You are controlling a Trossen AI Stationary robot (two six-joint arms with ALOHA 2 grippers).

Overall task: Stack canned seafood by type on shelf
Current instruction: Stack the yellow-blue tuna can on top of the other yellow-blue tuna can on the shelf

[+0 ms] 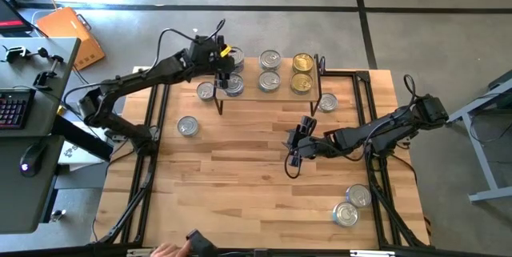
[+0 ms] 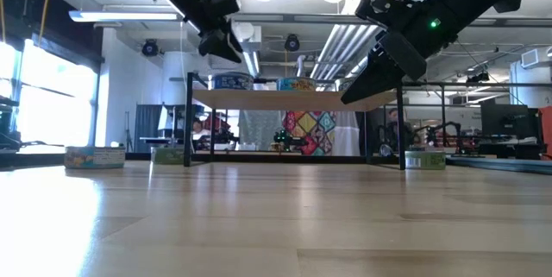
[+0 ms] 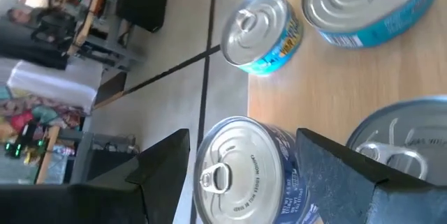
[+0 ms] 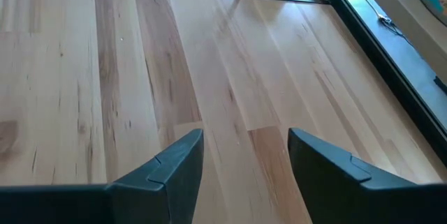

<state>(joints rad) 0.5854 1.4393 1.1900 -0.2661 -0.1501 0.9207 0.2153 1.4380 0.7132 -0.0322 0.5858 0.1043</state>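
The shelf point(image 1: 280, 95) stands at the table's far middle, with silver-lidded cans point(image 1: 270, 58) and two gold-lidded ones point(image 1: 302, 73) on it. A blue-labelled can point(image 3: 241, 182) stands at the shelf's left end. My left gripper point(image 3: 243, 137) hovers open just above it, a finger on either side; the low view shows the left gripper point(image 2: 226, 46) clear of the cans point(image 2: 229, 80). My right gripper point(image 4: 244, 140) hangs open over bare table in front of the shelf, also seen in the high view as the right gripper point(image 1: 294, 149).
Loose cans lie on the table: two left of the shelf point(image 1: 206, 90) point(image 1: 187, 126), one by its right legs point(image 1: 327, 102), two near the right front corner point(image 1: 352, 205). The shelf's thin black legs point(image 2: 188, 122) stand in the way. A person's hand point(image 1: 164, 250) shows at the near edge.
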